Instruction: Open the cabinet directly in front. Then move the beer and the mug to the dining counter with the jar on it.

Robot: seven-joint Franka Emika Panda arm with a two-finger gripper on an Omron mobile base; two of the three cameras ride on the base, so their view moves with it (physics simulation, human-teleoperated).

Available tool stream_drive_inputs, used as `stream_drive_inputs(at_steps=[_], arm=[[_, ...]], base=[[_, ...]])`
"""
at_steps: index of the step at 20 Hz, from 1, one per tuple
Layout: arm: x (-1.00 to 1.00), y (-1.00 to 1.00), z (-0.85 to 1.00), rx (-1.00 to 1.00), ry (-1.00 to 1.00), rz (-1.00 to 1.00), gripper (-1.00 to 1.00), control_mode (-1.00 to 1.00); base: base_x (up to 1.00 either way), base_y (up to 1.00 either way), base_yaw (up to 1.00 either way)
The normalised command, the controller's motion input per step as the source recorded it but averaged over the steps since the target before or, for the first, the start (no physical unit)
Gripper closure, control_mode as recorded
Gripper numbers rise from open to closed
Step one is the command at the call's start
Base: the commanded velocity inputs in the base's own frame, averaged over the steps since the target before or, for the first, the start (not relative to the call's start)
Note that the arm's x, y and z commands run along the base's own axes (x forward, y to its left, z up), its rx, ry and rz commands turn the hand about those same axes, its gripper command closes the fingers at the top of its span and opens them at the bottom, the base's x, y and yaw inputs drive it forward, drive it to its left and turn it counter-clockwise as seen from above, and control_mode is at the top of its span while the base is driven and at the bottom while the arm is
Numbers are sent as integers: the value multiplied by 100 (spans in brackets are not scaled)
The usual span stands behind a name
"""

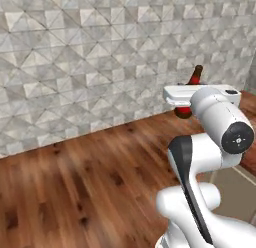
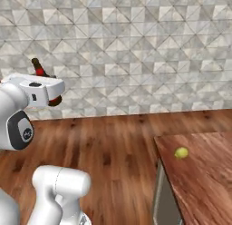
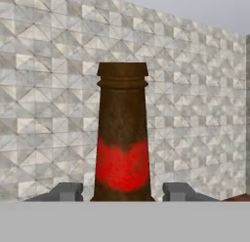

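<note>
The beer (image 3: pixel 122 138), a dark brown bottle with a red label, stands between my two finger tips in the hand view. My gripper (image 3: pixel 122 192) is shut on its body, and the neck points away from the hand. In the left base view the beer (image 1: pixel 196 74) hangs tilted in the air above the floor, its neck above my white hand (image 1: pixel 200 94) and its base below it. From the right, the beer (image 2: pixel 37 67) shows the same tilt behind the hand (image 2: pixel 38 90). The cabinet, the mug and the jar are out of view.
A grey tiled wall (image 2: pixel 136 51) stands ahead, above a wood plank floor (image 1: pixel 90 177). A reddish-brown wood-topped counter (image 2: pixel 204 174) with beige sides lies at the right; whether it is the dining counter I cannot tell. A small yellow-green fruit (image 2: pixel 181 152) rests on it.
</note>
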Motion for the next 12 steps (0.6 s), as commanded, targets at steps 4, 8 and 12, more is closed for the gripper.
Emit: stream_drive_inputs(at_steps=[4, 8, 12], arm=[[0, 0, 0, 0, 0, 0, 100, 100], [0, 0, 0, 0, 0, 0, 100, 100], [0, 0, 0, 0, 0, 0, 100, 100]], base=[[-10, -9, -88], [-19, -38, -78], [-24, -46, -75]])
